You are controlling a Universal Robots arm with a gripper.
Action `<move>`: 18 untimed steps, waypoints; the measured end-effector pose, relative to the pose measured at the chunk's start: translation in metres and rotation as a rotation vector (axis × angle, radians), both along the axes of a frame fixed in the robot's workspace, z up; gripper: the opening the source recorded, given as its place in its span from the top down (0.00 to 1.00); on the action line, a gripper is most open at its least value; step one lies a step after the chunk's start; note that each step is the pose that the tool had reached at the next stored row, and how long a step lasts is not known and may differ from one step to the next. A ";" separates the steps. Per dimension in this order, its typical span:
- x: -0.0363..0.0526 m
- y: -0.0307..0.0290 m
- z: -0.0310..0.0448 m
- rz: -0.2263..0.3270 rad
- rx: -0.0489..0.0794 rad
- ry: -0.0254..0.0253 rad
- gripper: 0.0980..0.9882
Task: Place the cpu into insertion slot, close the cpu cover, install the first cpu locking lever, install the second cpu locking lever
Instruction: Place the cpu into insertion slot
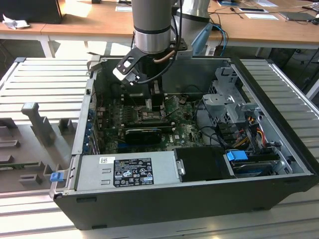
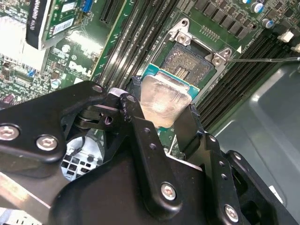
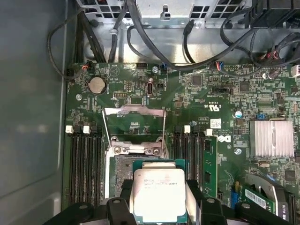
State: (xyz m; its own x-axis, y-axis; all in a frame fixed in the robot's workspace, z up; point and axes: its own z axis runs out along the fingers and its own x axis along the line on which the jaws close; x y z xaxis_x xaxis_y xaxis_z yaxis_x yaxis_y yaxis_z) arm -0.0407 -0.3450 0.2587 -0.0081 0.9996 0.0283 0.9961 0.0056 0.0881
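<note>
In the exterior view, I see the arm reaching down into the open computer case (image 1: pixel 164 206), with the gripper (image 1: pixel 151 109) low over the green motherboard (image 1: pixel 185 130). From here I cannot tell how its fingers stand.

In the second wrist view, the gripper (image 2: pixel 161 108) has its 2 black fingers (image 2: pixel 188 127) narrowed onto opposite edges of the cpu (image 2: pixel 161 99), which they clamp with its silver top facing the camera. The chip sits level just over the near side of the insertion slot (image 2: pixel 191 62). The far part of the slot is uncovered, and its grey contact field is showing. I cannot tell whether the chip touches the slot.

In the first wrist view, the cpu (image 3: pixel 157 194) is gripped between the fingers and lies over the insertion slot (image 3: pixel 123 166), with a strip of bare contacts open beside and beyond it. The cpu cover (image 3: pixel 134 112) is swung up and back from the slot, its window open, with 1 thin wire lever (image 3: pixel 106 131) raised along each side.
</note>
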 end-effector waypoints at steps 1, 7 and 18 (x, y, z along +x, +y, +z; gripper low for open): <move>-0.0010 0.0003 -0.0014 0.000 0.000 0.0001 0.52; -0.0036 0.0036 -0.0154 0.000 0.000 0.0000 0.52; -0.0061 0.0086 -0.0286 0.000 0.000 -0.0001 0.52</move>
State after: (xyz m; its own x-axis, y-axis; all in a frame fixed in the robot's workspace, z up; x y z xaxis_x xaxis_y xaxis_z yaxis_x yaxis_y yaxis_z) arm -0.0468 -0.3365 0.2302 -0.0082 0.9996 0.0283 0.9961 0.0057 0.0882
